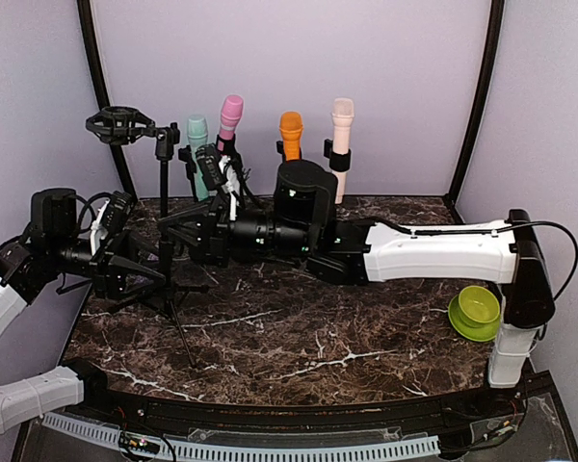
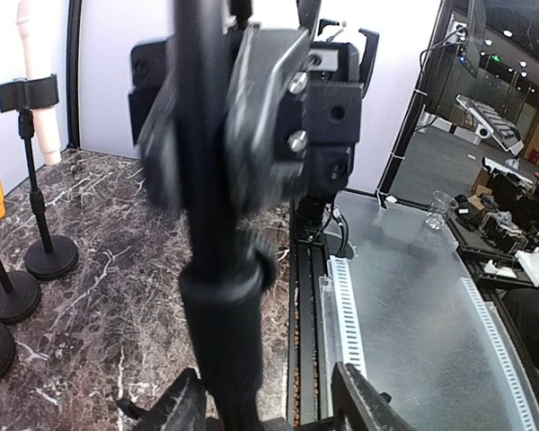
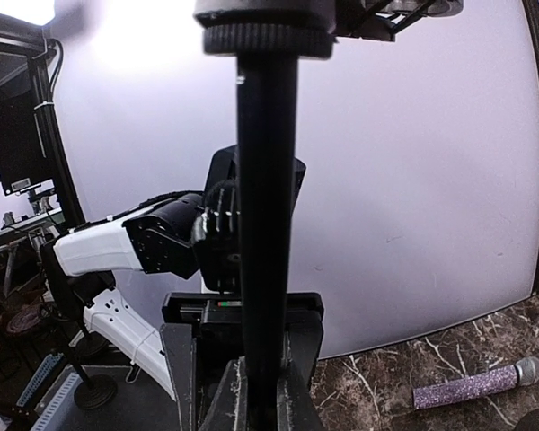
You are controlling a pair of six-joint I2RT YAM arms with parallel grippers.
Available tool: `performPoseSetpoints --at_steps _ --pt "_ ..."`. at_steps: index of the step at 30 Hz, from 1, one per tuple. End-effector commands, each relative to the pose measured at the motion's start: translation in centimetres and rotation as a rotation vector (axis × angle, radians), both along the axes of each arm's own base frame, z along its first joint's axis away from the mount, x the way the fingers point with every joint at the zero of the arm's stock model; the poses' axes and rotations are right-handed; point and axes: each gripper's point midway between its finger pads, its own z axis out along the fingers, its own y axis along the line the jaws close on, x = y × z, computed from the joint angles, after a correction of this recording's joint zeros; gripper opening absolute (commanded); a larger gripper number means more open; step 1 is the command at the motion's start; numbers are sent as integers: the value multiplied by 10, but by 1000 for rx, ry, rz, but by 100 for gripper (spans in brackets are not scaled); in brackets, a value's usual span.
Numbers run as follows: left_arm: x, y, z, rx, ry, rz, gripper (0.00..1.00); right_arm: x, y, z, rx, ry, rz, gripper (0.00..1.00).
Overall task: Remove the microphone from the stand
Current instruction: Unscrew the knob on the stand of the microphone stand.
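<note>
the glittery purple microphone with a silver mesh head (image 3: 478,385) lies flat on the dark marble-patterned tabletop (image 1: 299,337). it shows clearly only in the right wrist view, low and to the right of the pole and well apart from it. the black tripod stand (image 1: 164,207) stands upright at the left of the table, with a black ring-shaped shock mount (image 1: 121,125) at its top. the right gripper (image 3: 259,395) reaches across from the right and has its fingers pressed onto the stand's pole, pinching it. the left gripper (image 2: 269,402) sits lower on the same pole with its fingers (image 2: 357,395) spread. the pole stands between them, close to one finger, with a clear gap to the other. along the back wall, separate stands hold a teal microphone (image 1: 197,144), a pink microphone (image 1: 231,114), an orange microphone (image 1: 291,133) and a cream microphone (image 1: 342,123). a lime green bowl (image 1: 475,310) sits near the right edge, beside the right arm's base.
</note>
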Motion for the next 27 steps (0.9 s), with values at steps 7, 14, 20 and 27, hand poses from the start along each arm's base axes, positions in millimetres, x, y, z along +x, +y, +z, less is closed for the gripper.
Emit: performPoseSetpoints --at_steps 7,14,20,27 --pt "-2 -3 1 -50 68 -36 35 -24 -36 89 257 -124 -11 0" --pt "-1 -7 8 -85 112 -87 32 -25 -31 80 254 -121 -15 0" --pt "-3 -7 2 -75 116 -98 0 -24 -29 76 238 -122 -16 0" --pt "-3 -6 9 -49 34 -101 0 -14 -47 45 134 -87 -104 97"
